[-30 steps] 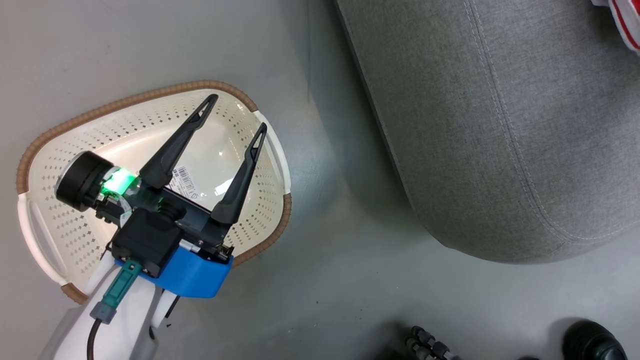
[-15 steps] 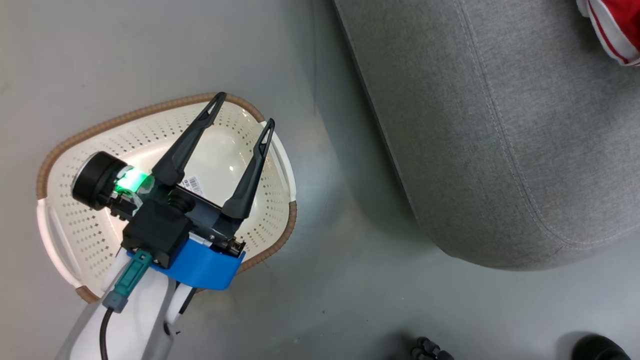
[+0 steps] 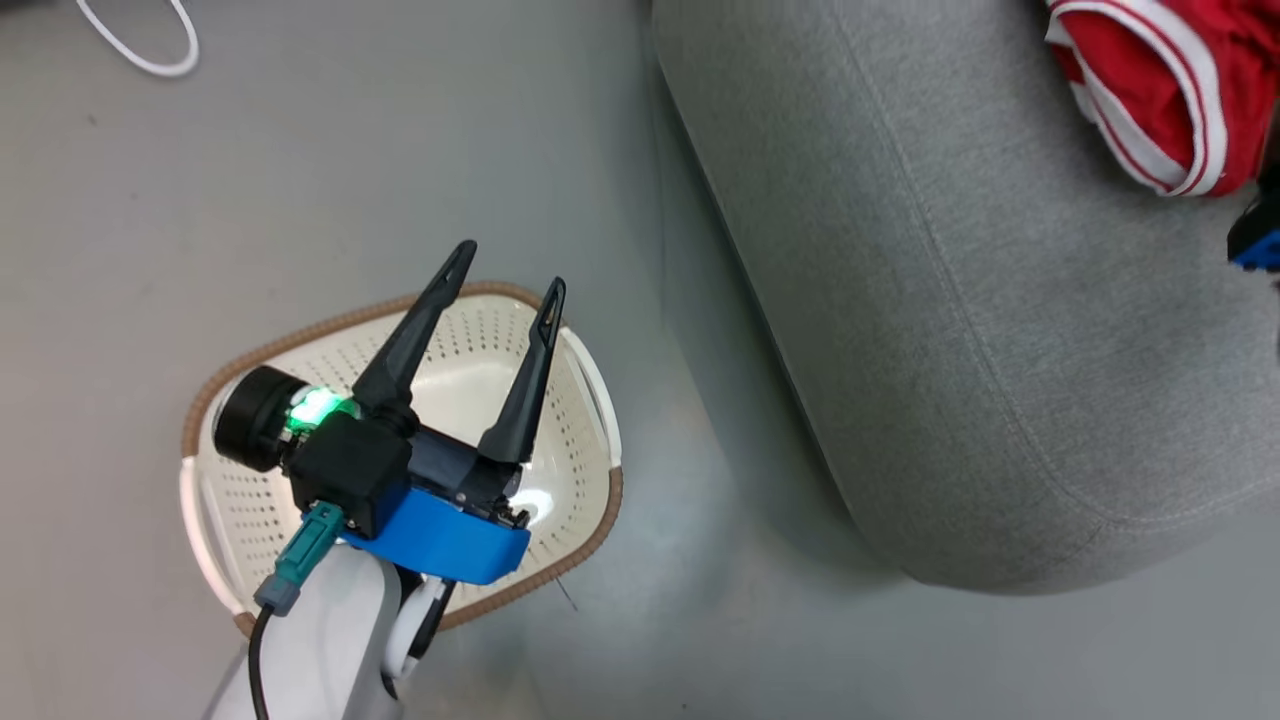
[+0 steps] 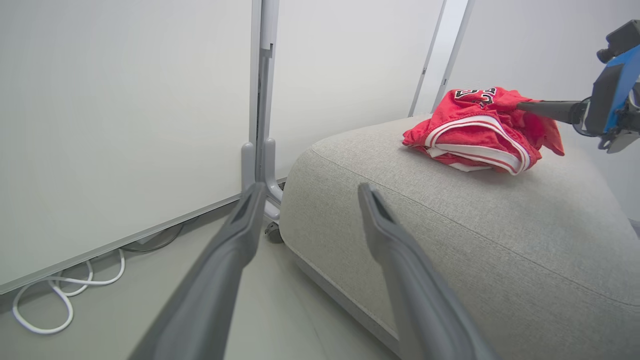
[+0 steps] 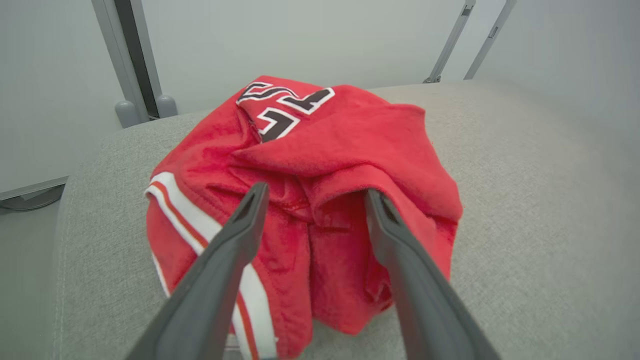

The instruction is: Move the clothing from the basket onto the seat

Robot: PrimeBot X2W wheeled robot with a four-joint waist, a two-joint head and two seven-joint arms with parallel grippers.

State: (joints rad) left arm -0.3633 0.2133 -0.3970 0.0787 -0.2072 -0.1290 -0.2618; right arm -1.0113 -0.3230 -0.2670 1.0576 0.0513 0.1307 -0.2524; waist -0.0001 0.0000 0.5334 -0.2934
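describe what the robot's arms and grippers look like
The left gripper has two long, dark, tapering fingers on a black block with a blue plastic mount, a glowing green light beside a round black cap, and a teal plug with a black cable along the pale forearm. The right gripper has the same dark fingers and a blue housing.

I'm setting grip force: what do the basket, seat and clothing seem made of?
The basket: glossy cream plastic, perforated, with a brown woven-look rim. The seat: matte grey woven fabric, seam-stitched, probably padded. The clothing: soft red fleecy knit, creasing loosely.
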